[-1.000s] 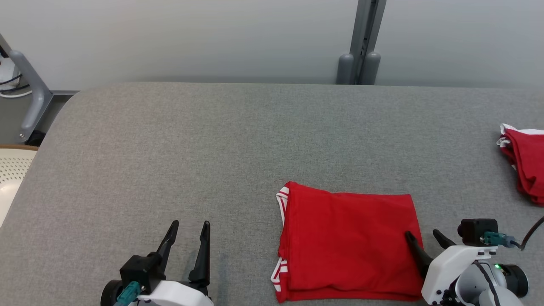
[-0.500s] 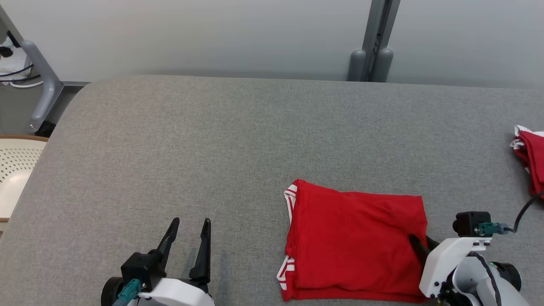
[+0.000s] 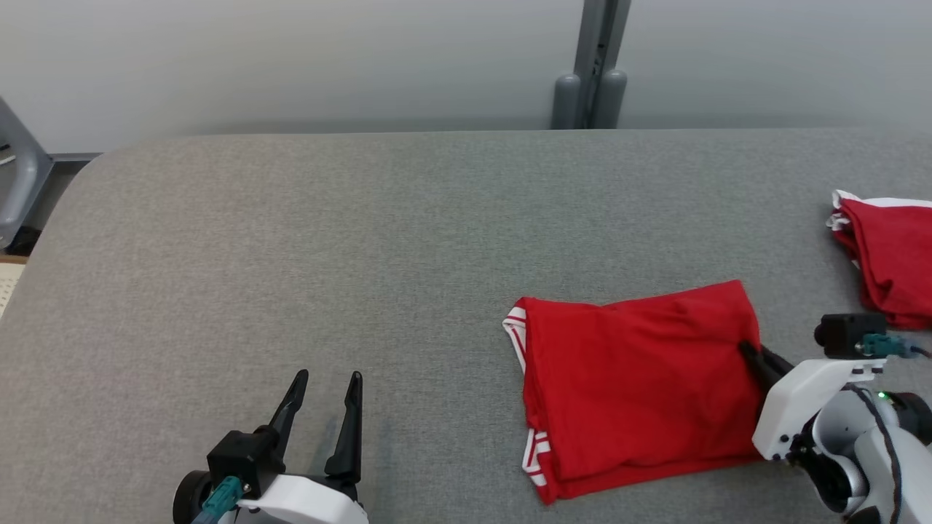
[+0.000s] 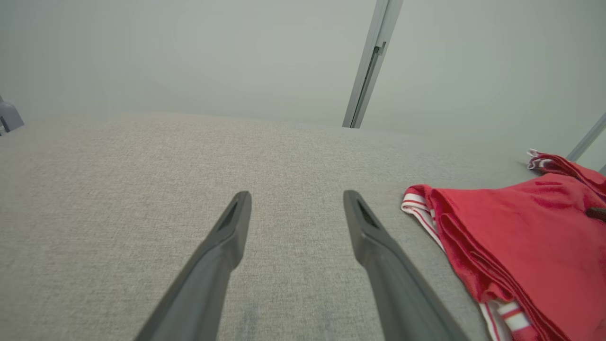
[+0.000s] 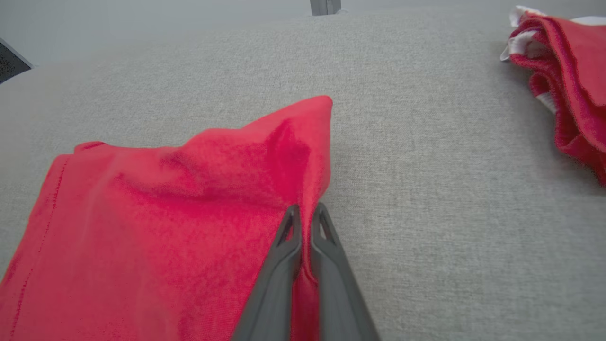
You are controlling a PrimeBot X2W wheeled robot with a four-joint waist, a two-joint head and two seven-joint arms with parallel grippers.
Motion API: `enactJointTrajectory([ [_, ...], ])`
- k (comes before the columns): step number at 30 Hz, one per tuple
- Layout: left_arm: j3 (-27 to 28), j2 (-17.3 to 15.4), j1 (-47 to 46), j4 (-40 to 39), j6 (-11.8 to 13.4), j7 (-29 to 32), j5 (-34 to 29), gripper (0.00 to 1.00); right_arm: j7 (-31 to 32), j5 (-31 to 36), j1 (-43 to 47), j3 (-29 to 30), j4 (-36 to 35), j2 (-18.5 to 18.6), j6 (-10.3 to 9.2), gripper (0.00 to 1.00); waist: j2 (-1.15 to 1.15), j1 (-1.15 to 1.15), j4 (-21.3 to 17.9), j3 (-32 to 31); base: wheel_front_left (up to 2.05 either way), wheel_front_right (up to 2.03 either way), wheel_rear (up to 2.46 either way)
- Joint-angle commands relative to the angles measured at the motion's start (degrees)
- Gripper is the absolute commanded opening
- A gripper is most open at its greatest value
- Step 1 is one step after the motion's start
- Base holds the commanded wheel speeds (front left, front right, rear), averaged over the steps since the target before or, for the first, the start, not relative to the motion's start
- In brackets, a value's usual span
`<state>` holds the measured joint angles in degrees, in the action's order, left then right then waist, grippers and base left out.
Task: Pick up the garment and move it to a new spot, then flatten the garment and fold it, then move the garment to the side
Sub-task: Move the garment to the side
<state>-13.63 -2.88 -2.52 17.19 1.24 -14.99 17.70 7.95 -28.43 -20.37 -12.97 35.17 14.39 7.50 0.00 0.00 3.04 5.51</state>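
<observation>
Grey fabric-covered table (image 3: pixel 291 240) takes up most of the head view, with a rounded corner at upper left. Behind it is a pale wall (image 3: pixel 291 58), with a grey post (image 3: pixel 593 65) at top, right of centre.

Folded red garment (image 3: pixel 633 386) lies on the table, lower right of centre in the head view. It is roughly rectangular and layered, with white-and-red striped trim showing at its two left corners. Most of it lies flat; the right edge is drawn up, so the upper right corner rises to a peak.

Second red garment (image 3: pixel 892 262), white trim, sits bunched at the right edge of the head view, well apart from the folded one.

Right gripper (image 3: pixel 750 351), lower right of the head view: fingers closed together, pinching the folded garment's right edge. The right wrist view confirms it — cloth is caught between the two dark fingers, and a ridge runs from the tips up toward the raised corner.

Left gripper (image 3: pixel 328 375), lower left of the head view: fingers spread wide with nothing between them, over bare table, well left of the garment. The tips are clear of the surface. In the left wrist view the striped trim sits right of the fingers — near, not touching.

Small green light (image 3: pixel 882 397) is lit on the right arm.
</observation>
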Motion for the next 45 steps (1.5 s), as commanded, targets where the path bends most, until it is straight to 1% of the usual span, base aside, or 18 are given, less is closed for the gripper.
enactJointTrajectory([
  [1, 0.2, -0.2, -0.5, -0.2, -0.2, -0.3, -0.3, 1.0, -0.7, -0.2, -0.6, 0.4, -0.5, 0.9, -0.01, 0.0, 0.0, 0.0, -1.5, 0.2, 0.0, 0.0, 0.0],
  [5, 0.0, -0.1, -0.9, -0.6, -0.3, -0.3, -0.6, 1.0, -0.7, 0.1, -1.2, 1.7, -2.1, 3.0, -0.01, 0.0, 0.0, 0.0, -4.9, 0.6, 0.0, 0.0, 0.0],
  [9, -0.2, -0.1, -1.5, -0.8, -0.4, -0.3, -1.1, 1.0, -0.2, 0.6, -1.1, 3.0, -3.7, 4.1, 0.0, 0.0, 0.0, 0.0, -8.7, 1.2, 0.0, 0.0, 0.0],
  [15, -0.5, -0.2, -2.2, -0.6, -0.7, -0.3, -1.7, 1.0, 0.1, 1.3, -1.3, 3.6, -6.0, 3.8, 0.0, 0.0, 0.0, 0.0, -13.9, 2.4, 0.0, 0.0, 0.0],
  [20, -0.9, -0.2, -3.3, 0.0, -1.1, -0.3, -2.2, 1.0, -0.2, 1.7, -2.2, 2.9, -6.5, 3.1, 0.0, 0.0, 0.0, 0.0, -16.0, 2.7, 0.0, 0.0, 0.0],
  [26, -1.3, -0.2, -3.9, 0.8, -1.4, -0.3, -2.4, 1.0, -0.4, 2.0, -3.4, 2.4, -6.6, 2.8, 0.0, 0.0, 0.0, 0.0, -15.6, 2.4, 0.0, 0.0, 0.0],
  [32, -1.2, -0.2, -3.4, 1.3, -1.2, -0.3, -2.3, 1.0, 0.9, 2.1, -6.3, 2.2, -6.4, 3.4, 0.0, 0.0, 0.0, 0.0, -13.3, 1.9, 0.0, 0.0, 0.0],
  [40, -1.7, -0.1, -3.9, 1.2, -1.2, -0.3, -1.7, 1.0, 3.3, 0.9, -15.0, 4.2, -3.4, 4.0, 0.0, 0.0, 0.0, 0.0, -9.9, 2.3, 0.0, 0.0, 0.0],
  [45, -1.8, -0.2, -4.4, 0.9, -1.0, -0.3, -1.6, 1.0, 3.9, 1.8, -20.8, 5.8, 0.0, 5.4, 0.0, 0.0, 0.0, 0.0, -8.0, 3.2, 0.0, 0.0, 0.0],
])
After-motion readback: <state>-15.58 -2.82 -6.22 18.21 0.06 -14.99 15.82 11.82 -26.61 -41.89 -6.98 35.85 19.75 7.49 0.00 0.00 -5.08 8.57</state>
